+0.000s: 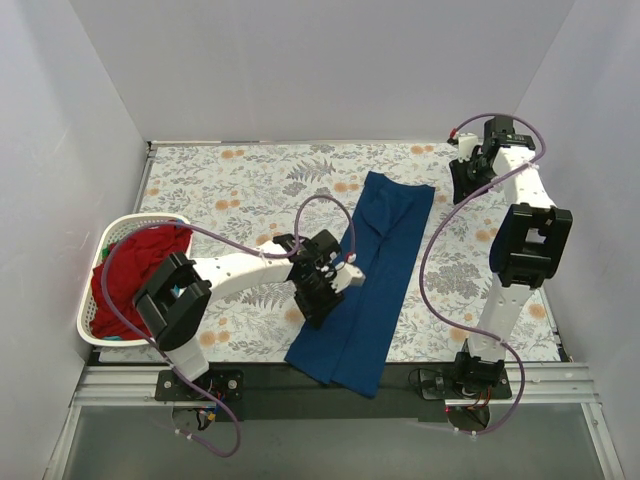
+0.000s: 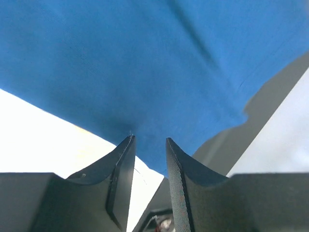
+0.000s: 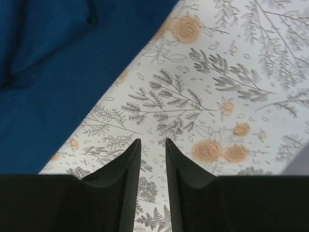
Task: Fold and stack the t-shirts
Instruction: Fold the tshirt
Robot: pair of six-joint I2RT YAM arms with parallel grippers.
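Observation:
A navy blue t-shirt (image 1: pixel 385 260) lies as a long narrow strip down the middle of the table, its near end hanging over the front edge. My left gripper (image 1: pixel 318 303) sits low at the strip's left edge. In the left wrist view its jaws (image 2: pixel 148 139) stand a little apart with nothing between them, the tips right at the border of the blue cloth (image 2: pixel 145 63). My right gripper (image 1: pixel 463 185) hovers at the far right, apart from the shirt. It (image 3: pixel 152 141) is open over the floral cover, with blue cloth (image 3: pixel 43 72) to its left. A red t-shirt (image 1: pixel 135 265) fills the basket.
The white slatted laundry basket (image 1: pixel 150 218) stands at the left edge of the table. A sliver of teal cloth (image 1: pixel 120 339) shows under the red shirt. The grey-and-orange floral cover (image 1: pixel 240 180) spans the table. White walls close in the left, far and right sides.

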